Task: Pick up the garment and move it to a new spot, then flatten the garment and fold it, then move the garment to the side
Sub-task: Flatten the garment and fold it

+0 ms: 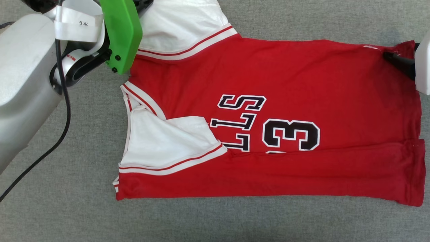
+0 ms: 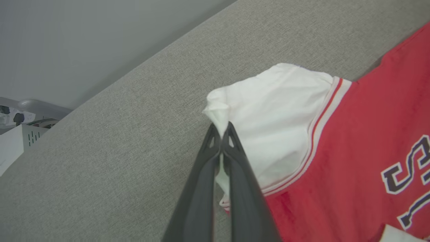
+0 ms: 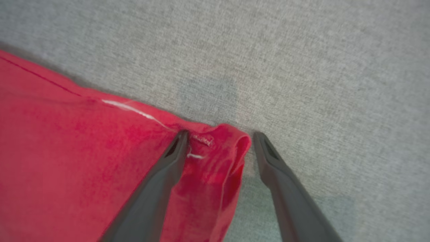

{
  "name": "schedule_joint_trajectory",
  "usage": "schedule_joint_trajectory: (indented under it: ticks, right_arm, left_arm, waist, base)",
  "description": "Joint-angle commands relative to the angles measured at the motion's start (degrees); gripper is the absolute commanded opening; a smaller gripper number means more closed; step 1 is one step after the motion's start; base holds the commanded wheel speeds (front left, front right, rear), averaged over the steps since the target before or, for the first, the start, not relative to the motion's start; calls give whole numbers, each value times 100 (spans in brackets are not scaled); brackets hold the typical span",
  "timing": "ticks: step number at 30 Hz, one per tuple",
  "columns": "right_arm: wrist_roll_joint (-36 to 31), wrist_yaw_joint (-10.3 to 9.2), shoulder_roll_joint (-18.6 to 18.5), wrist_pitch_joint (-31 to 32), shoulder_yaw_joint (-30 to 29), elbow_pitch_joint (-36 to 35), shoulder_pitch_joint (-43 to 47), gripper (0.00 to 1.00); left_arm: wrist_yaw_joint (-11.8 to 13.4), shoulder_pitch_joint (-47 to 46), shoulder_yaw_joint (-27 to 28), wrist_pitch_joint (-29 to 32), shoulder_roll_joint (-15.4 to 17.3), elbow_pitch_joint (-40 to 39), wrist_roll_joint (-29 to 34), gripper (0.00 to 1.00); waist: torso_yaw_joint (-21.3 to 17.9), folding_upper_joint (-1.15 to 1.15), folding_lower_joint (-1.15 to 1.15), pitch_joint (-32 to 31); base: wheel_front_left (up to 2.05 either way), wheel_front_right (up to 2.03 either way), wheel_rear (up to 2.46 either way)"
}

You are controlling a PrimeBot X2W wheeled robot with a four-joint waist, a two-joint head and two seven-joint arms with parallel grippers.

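The garment (image 1: pixel 268 84) is lying half-folded on the desk (image 1: pixel 235 222). The left claw (image 2: pixel 221 131) is pinching its far sleeve (image 2: pixel 275 111), and the right claw (image 3: pixel 220 137) is gaping around the hem corner (image 3: pixel 215 164), probably to fold that edge over.

Red garment (image 1: pixel 302 77) flat, near edge folded over, seemingly.

The head camera looks almost straight down from high on the red jersey T-shirt with white sleeves (image 1: pixel 285 74) lying on grey woven cloth (image 1: pixel 235 222). The left wrist camera, low and close, shares its eleven-o'clock white sleeve (image 2: pixel 275 117); the right wrist camera, closer still, shares its two-o'clock red hem corner (image 3: pixel 221 144).
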Motion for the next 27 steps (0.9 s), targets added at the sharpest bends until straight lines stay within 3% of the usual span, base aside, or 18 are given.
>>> schedule_joint_trajectory:
  ticks: [1, 2, 4, 16, 27]
  right_arm:
    - [131, 2, 155, 42, 299, 238, 268, 100]
    - [170, 2, 141, -38, 332, 257, 271, 74]
    - [213, 2, 109, -315, 367, 282, 237, 0]
    - [530, 2, -188, -2144, 534, -50, 564, 0]
    - [601, 2, -502, -3075, 757, -644, 1733, 0]
  left_arm:
    - [33, 79, 10, -63, -25, 40, -13, 0]
    - [30, 94, 6, -78, -29, 59, -19, 0]
    - [24, 141, 6, -116, -22, 109, -46, 0]
    - [75, 849, -93, -490, 167, 56, -182, 0]
    - [640, 2351, -271, -954, 840, -894, -444, 0]
  waist:
    - [2, 0, 0, -14]
    - [-4, 0, 0, -32]
    - [-35, 0, 0, -94]
    - [-133, 0, 0, -1008]
    - [-177, 0, 0, -1709]
  base:
    - [0, 0, 0]
    - [0, 0, 0]
    - [0, 0, 0]
    - [0, 0, 0]
    - [0, 0, 0]
